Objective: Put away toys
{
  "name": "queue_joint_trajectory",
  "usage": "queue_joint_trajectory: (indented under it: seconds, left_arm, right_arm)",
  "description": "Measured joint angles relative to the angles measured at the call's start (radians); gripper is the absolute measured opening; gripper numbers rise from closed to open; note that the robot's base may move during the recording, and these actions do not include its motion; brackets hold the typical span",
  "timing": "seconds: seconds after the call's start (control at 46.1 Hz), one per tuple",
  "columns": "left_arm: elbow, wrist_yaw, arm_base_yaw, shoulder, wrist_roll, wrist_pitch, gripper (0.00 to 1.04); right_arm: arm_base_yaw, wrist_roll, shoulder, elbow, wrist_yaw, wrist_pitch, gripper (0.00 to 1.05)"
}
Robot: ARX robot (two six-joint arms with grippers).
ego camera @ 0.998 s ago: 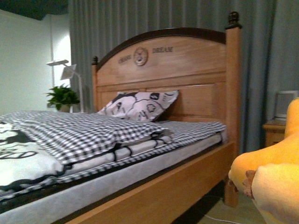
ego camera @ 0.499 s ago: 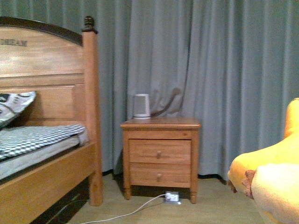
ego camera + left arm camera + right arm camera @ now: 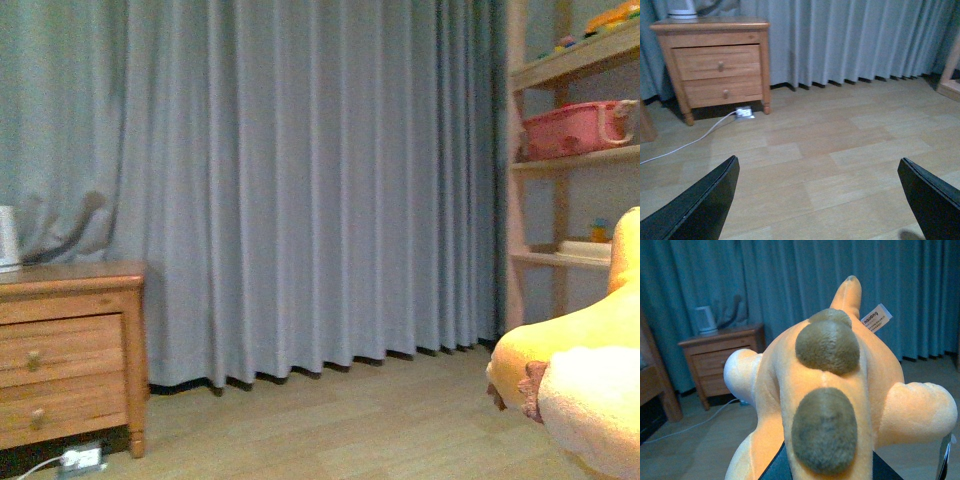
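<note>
- Plush (image 3: 825, 390) held aloft at the robot's right, clear of the floor (image 3: 840, 145).
- Right gripper (image 3: 862, 462) clamped on its body, fingers mostly hidden.
- Hang tag (image 3: 876, 318): print possibly "nailong", blurry.
- Left gripper (image 3: 817, 161): fingers spread wide, empty.

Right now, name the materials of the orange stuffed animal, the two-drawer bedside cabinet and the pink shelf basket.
Orange plush animal: fuzzy matte fabric, brown pile nubs. Bedside cabinet: wood, visible grain, slight sheen, likely varnished. Pink basket: probably plastic, smooth moulded look; too small to confirm.
</note>
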Motion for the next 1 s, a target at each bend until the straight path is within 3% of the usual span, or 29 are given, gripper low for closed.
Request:
queue_joint_trajectory:
  seconds: [0.998]
  left_arm:
    - [0.0,-0.004,0.002,0.0,0.0,0.0,0.99]
  right_arm:
    - [0.002,0.0,-0.001,0.0,-0.011,-0.001,0.07]
